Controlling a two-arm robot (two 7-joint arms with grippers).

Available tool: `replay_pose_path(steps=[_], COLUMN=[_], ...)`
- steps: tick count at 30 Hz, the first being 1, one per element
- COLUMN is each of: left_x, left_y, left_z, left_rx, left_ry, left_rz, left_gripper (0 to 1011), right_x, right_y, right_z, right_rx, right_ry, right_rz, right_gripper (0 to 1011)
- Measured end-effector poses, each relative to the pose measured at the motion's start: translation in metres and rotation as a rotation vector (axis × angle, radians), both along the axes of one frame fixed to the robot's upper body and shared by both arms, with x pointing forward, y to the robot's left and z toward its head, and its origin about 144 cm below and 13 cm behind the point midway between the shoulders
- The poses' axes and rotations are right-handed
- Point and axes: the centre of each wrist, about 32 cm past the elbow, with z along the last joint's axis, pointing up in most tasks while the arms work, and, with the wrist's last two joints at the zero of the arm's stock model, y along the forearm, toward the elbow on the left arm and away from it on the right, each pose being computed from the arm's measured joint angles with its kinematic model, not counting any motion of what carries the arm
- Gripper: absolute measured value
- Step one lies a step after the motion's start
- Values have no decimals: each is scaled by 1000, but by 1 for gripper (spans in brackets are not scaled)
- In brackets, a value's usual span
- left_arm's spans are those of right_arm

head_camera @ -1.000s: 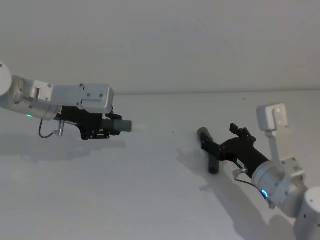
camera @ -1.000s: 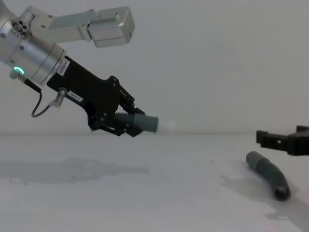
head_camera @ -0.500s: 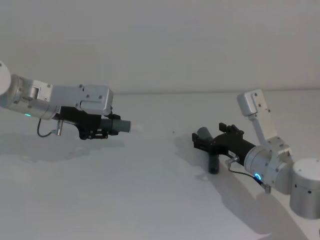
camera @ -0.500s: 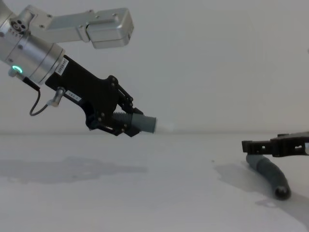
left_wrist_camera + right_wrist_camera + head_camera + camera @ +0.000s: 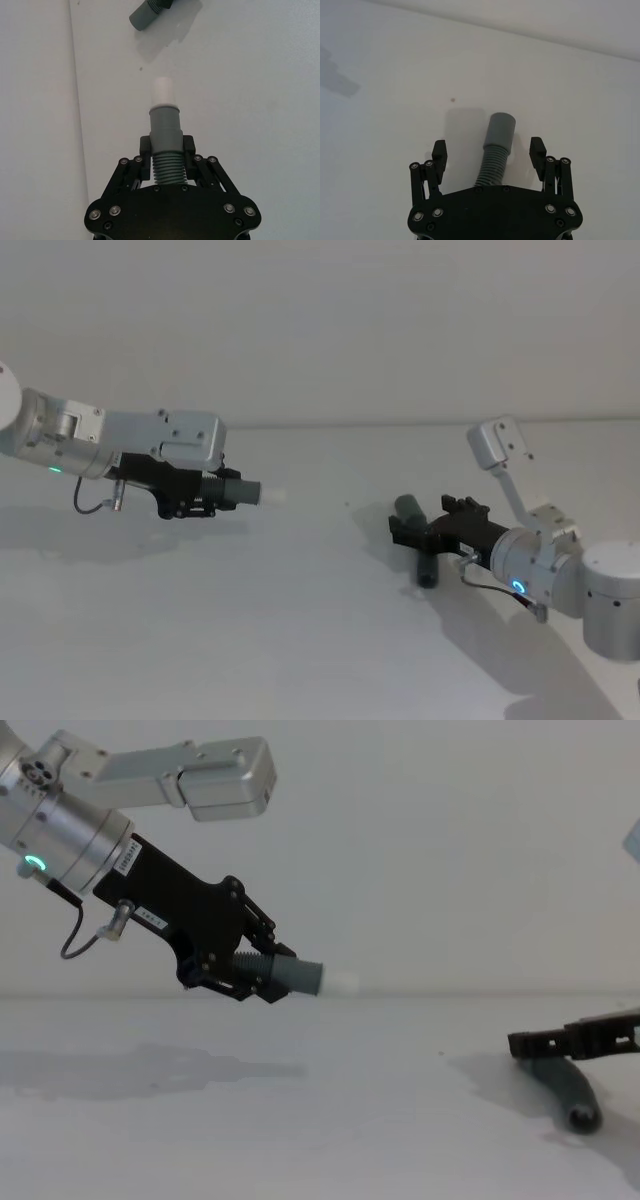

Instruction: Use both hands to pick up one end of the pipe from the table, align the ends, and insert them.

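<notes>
As right tool (image 5: 488,147) drops, spread, astride the lying piece (image 5: 499,129) at 3 o'clock, grasping nears; left tool (image 5: 166,146) clenches tipped piece (image 5: 164,122).

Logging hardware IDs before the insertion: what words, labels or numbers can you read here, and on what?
Nothing is legible.
White label on the left arm's silver wrist: print too small to read.
White strip on the left gripper body: too small to read.
No other markings seen.
</notes>
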Motion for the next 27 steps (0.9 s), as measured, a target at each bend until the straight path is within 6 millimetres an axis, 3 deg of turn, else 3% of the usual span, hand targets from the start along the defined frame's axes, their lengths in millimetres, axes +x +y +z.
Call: replay_pose_path(steps=[27], left_x=[0], left_y=[0], left_z=[0], left_rx=[2], left_ry=[-2], left_rz=[-1], left_gripper=[336], right_x=[10], right_y=[5], right_z=[-11], right_rx=[-39], right_ry=[62], right_rz=[-9], right_gripper=[1004])
